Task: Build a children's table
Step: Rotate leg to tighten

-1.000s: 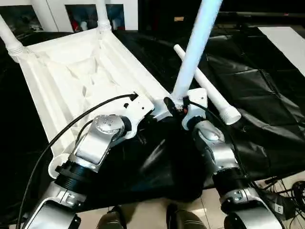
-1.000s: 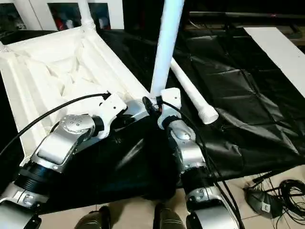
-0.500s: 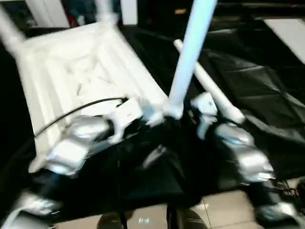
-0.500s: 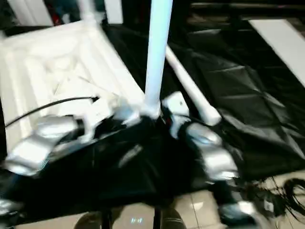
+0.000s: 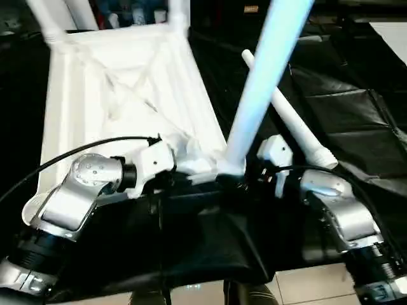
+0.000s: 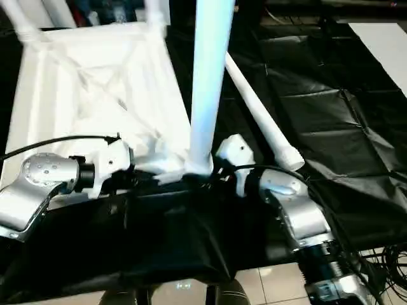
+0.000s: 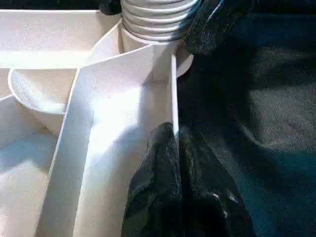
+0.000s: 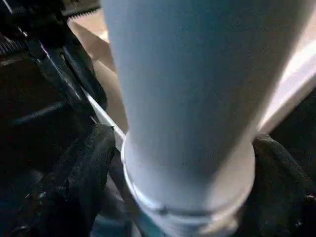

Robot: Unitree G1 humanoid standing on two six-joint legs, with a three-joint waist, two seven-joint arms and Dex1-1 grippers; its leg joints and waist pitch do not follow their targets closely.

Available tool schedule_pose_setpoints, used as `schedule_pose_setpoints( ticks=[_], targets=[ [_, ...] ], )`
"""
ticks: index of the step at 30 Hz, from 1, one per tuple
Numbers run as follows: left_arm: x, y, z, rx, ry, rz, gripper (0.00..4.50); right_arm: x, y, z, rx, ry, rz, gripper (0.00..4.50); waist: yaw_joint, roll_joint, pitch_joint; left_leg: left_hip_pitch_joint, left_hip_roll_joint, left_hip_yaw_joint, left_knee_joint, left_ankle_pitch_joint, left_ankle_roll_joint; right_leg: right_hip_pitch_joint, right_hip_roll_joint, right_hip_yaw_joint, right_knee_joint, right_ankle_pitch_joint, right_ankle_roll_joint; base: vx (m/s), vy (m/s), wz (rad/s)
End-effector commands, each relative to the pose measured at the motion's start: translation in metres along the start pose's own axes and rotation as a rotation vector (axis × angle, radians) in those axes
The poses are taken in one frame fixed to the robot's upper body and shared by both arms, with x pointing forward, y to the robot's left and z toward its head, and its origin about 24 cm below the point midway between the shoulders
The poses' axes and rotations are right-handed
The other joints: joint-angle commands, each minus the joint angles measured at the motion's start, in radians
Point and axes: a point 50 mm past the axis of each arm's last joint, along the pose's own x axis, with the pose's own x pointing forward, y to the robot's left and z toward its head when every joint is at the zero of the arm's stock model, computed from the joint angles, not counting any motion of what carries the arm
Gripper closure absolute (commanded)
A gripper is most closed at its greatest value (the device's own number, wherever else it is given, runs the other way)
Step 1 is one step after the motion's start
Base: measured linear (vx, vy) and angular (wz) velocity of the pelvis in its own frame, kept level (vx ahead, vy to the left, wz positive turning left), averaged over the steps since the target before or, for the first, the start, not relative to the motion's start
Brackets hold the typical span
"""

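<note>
Tabletop [image 5: 121, 95]: white, upside down on black sheeting [image 5: 343, 121], ribbed underside up; it runs from the near centre toward 11 o'clock in the head views.
Far legs [image 5: 54, 16]: white tubes standing in the far corner sockets, at about 11 and 12 o'clock.
Near leg [image 5: 264, 82]: pale tube rising steeply from the near right corner socket [image 5: 229, 168], tilted toward 1 o'clock; its ribbed end sits in the socket in the left wrist view.
Loose leg [image 6: 257, 114]: lies flat on the sheeting just right of the tabletop, flared end toward 4 o'clock, apart from the grippers.
Left gripper [image 7: 177, 163]: fingers together, pinching the thin edge wall of the tabletop just beside the near socket.
Right gripper [image 8: 182, 173]: fingers [image 8: 84, 168] spread wide, one on each side of the near leg's base; whether they press on it cannot be told.
Floor [image 5: 305, 289]: pale tiles along the near edge, at 6 o'clock.
</note>
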Motion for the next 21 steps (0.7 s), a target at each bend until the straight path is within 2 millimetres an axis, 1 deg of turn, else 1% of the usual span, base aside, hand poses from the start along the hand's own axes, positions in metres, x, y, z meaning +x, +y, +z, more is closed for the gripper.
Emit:
schedule_pose_setpoints(
  ticks=[1,3,4,7,12,14,15,17,19,20,21],
  targets=[
    [0.012,-0.015,-0.012,-0.04,0.035,-0.096,4.5,0.003,0.003,-0.001,0.011,-0.012,0.031,0.68,-0.006,0.002,-0.059,0.03,0.042,-0.011,-0.046,-0.115,0.084,0.052,-0.053,0.046,-0.043,-0.087,-0.247,0.0,0.0,0.0],
    [0.011,-0.015,-0.012,-0.04,0.035,-0.095,4.5,0.003,0.002,-0.001,0.016,-0.01,0.032,1.02,-0.005,0.002,-0.061,0.029,0.04,-0.01,-0.044,-0.088,0.092,0.053,-0.052,0.046,-0.037,-0.044,-0.253,0.0,0.0,0.0],
    [0.011,-0.015,-0.012,-0.04,0.035,-0.094,4.5,0.003,0.002,-0.002,0.018,-0.009,0.033,1.02,-0.005,0.001,-0.063,0.027,0.038,-0.008,-0.04,-0.06,0.107,0.056,-0.051,0.047,-0.032,0.009,-0.261,0.0,0.0,0.0],
    [0.011,-0.015,-0.012,-0.039,0.036,-0.093,4.5,0.003,0.003,-0.003,0.02,-0.006,0.039,1.21,-0.004,-0.001,-0.064,0.025,0.037,-0.008,-0.039,-0.045,0.122,0.058,-0.051,0.046,-0.03,0.032,-0.266,0.0,0.0,0.0],
    [0.011,-0.013,-0.013,-0.039,0.039,-0.09,4.5,0.002,0.001,-0.005,0.025,-0.003,0.034,1.61,-0.004,0.001,-0.063,0.027,0.039,-0.008,-0.038,-0.061,0.12,0.057,-0.052,0.045,-0.032,-0.001,-0.27,0.0,0.0,0.0],
    [0.011,-0.013,-0.014,-0.039,0.04,-0.087,4.5,0.002,0.001,-0.005,0.029,-0.004,0.035,1.67,-0.003,0.001,-0.064,0.027,0.038,-0.008,-0.038,-0.057,0.121,0.058,-0.052,0.045,-0.031,0.002,-0.269,0.0,0.0,0.0],
    [0.011,-0.013,-0.014,-0.039,0.041,-0.085,4.5,0.002,0.001,-0.006,0.032,-0.004,0.031,1.7,-0.003,0.002,-0.065,0.028,0.038,-0.008,-0.037,-0.052,0.122,0.058,-0.051,0.045,-0.03,0.01,-0.27,0.0,0.0,0.0],
    [0.011,-0.011,-0.015,-0.042,0.048,-0.07,4.5,0.003,0.0,-0.008,0.045,0.001,0.007,1.72,-0.003,0.001,-0.066,0.027,0.037,-0.008,-0.036,-0.043,0.126,0.059,-0.05,0.045,-0.029,0.023,-0.273,0.0,0.0,0.0],
    [0.013,-0.009,-0.015,-0.053,0.05,-0.047,4.5,0.003,-0.003,-0.012,0.062,0.012,-0.039,1.73,-0.003,0.002,-0.065,0.027,0.037,-0.008,-0.036,-0.047,0.125,0.058,-0.051,0.045,-0.03,0.015,-0.274,0.0,0.0,0.0],
    [0.013,-0.008,-0.015,-0.057,0.05,-0.034,4.5,0.004,-0.004,-0.014,0.069,0.015,-0.057,1.74,-0.004,0.002,-0.063,0.026,0.038,-0.008,-0.038,-0.065,0.119,0.057,-0.052,0.045,-0.033,-0.012,-0.273,0.0,0.0,0.0],
    [0.014,-0.007,-0.015,-0.061,0.05,-0.025,4.5,0.004,-0.005,-0.015,0.074,0.017,-0.072,1.74,-0.004,0.002,-0.06,0.026,0.039,-0.009,-0.04,-0.094,0.106,0.056,-0.054,0.045,-0.038,-0.059,-0.268,0.0,0.0,0.0]
  ],
)
